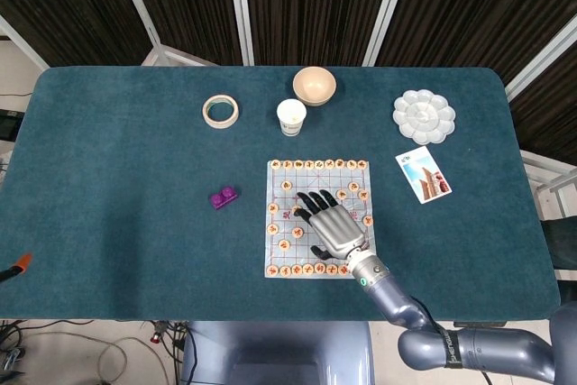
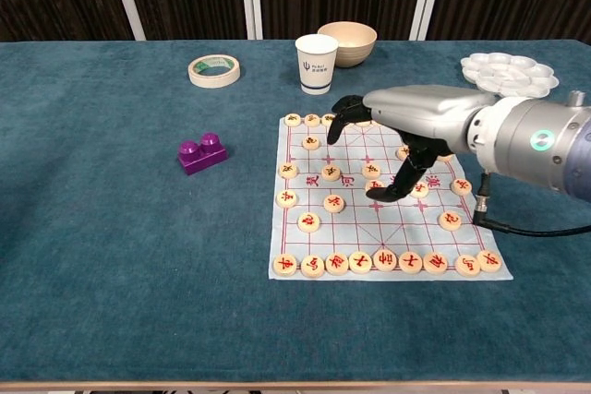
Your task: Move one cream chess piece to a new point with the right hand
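Right hand (image 1: pixel 332 224) out over the chess board (image 1: pixel 320 217), palm down, forearm reaching in from the near right corner of the tabletop (image 1: pixel 126 169). In the chest view the hand (image 2: pixel 416 117) hangs above the board's middle rows, wrist level, fingers (image 2: pixel 343 110) stretched forward and curving down toward the far files, thumb (image 2: pixel 397 184) dropped low and ending just over a cream chess piece (image 2: pixel 375 188) near the centre line; contact with it cannot be made out. Fingers spread apart, nothing held between them. Cream chess pieces sit in a full row along the near edge (image 2: pixel 385 261) and another along the far edge, with scattered ones across the middle, all flat on the paper board. From the head view the hand covers the right-centre squares. Left hand not seen in either view. Elsewhere on the tabletop: purple block (image 1: pixel 224 197) left of the board, tape roll (image 1: pixel 220 111), paper cup (image 1: pixel 290 116) and bowl (image 1: pixel 314 85) toward the far side, white palette (image 1: pixel 424 115) far right, a picture card (image 1: pixel 423 174) just right of the board.
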Controlling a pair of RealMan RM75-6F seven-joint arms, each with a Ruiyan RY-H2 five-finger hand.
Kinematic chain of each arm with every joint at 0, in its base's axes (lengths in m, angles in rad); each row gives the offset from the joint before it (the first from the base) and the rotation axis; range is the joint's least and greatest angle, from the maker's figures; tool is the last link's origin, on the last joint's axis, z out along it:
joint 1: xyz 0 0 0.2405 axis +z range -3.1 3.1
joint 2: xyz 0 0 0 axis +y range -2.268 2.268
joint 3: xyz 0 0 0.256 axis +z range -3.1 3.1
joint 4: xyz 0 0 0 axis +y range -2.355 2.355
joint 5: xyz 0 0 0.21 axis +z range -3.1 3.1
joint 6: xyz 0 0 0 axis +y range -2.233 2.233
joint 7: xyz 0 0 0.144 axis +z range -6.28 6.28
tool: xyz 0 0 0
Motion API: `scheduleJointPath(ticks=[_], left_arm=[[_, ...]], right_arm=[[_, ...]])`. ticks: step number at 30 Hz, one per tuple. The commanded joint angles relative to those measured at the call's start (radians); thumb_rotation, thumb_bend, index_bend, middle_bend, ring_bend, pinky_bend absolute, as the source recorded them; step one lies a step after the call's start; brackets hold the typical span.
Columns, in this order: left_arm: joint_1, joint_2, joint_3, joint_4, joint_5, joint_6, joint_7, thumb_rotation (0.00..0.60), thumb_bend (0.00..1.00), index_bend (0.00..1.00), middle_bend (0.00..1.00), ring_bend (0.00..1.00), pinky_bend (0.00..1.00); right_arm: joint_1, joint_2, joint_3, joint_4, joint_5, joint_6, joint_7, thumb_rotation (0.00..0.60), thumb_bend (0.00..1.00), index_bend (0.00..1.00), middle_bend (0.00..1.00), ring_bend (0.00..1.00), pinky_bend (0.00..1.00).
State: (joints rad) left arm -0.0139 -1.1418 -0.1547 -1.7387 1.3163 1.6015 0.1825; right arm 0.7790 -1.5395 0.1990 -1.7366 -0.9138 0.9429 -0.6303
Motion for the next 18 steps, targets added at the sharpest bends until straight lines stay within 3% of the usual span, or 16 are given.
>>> scheduleJointPath(ticks=[1,18], left_arm=[[0.0,0.0,0.0,0.0,-0.001,-0.001,-0.002,0.6,0.0,0.11,0.0,0.0,0.0],[-0.002,0.004,-0.006,0.004,-0.012,-0.004,-0.014,0.6,0.0,0.11,0.0,0.0,0.0]], right_arm=[[0.026,-0.039,-0.004,0.035,0.047,0.028,-0.046,0.6,0.38,0.26,0.0,0.0,0.06],[0.1,-0.158,-0.017,0.192,0.169,0.034,-0.102,0.6,0.38,0.33,0.0,0.0,0.06]])
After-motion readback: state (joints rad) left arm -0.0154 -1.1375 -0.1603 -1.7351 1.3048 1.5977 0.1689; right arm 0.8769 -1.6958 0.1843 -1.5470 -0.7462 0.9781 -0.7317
